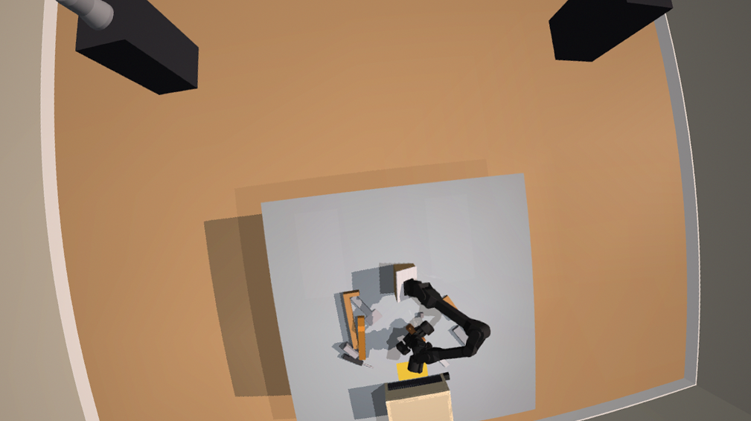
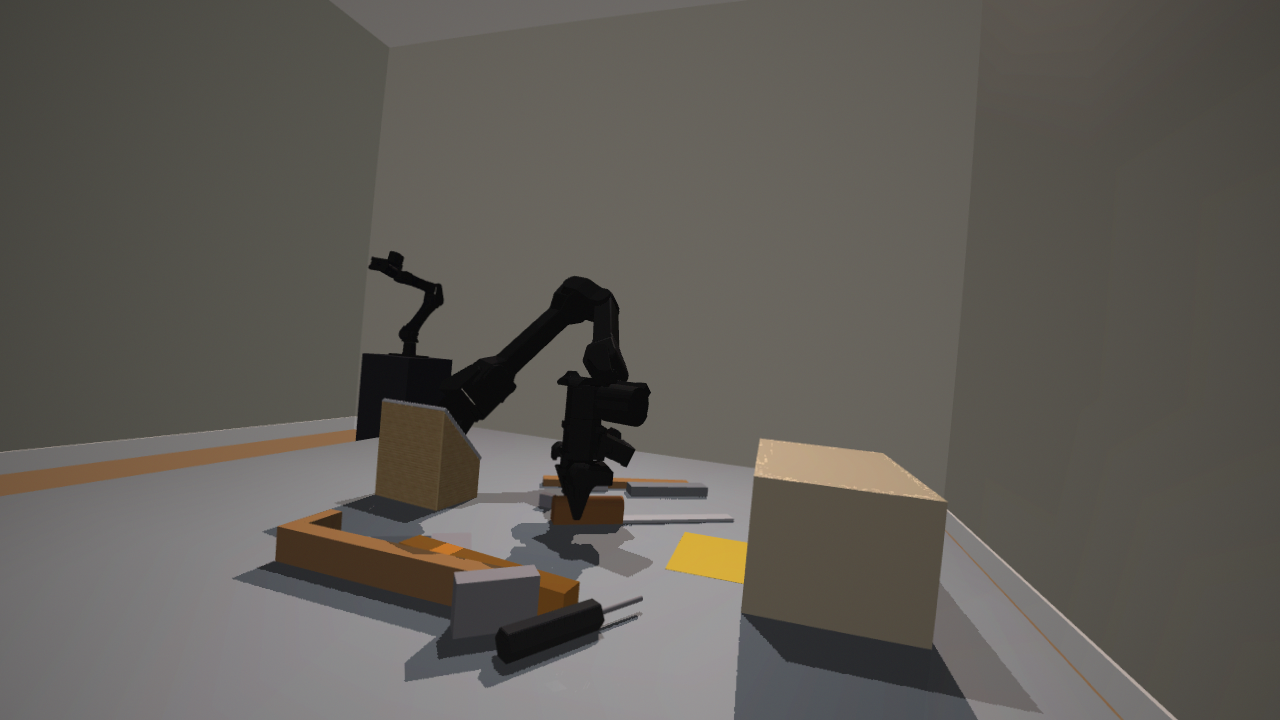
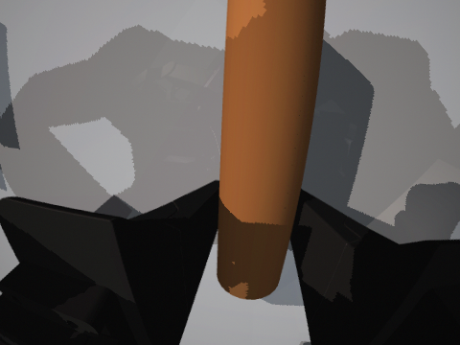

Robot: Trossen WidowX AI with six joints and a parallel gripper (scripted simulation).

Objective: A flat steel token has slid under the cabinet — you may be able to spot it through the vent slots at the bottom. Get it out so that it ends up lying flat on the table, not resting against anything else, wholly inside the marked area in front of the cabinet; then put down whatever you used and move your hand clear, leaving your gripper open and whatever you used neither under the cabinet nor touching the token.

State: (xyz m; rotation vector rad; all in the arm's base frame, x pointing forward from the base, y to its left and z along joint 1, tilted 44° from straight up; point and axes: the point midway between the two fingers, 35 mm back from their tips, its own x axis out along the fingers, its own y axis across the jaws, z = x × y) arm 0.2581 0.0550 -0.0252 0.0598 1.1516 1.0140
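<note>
My gripper is shut on the brown-orange handle of a tool. It points down and holds the tool low over the table. The tool's thin, light grey shaft extends level towards the cabinet side in the exterior view. The pale cabinet stands beyond the yellow marked area, with a dark slotted strip low on its front. Part of the yellow area is hidden by the arm or the cabinet. I cannot make out the steel token in any view.
An orange angled bar, a grey block and a black-handled pronged tool lie to one side. A wedge-shaped block stands near the arm's base. A dark grey bar lies behind the held tool.
</note>
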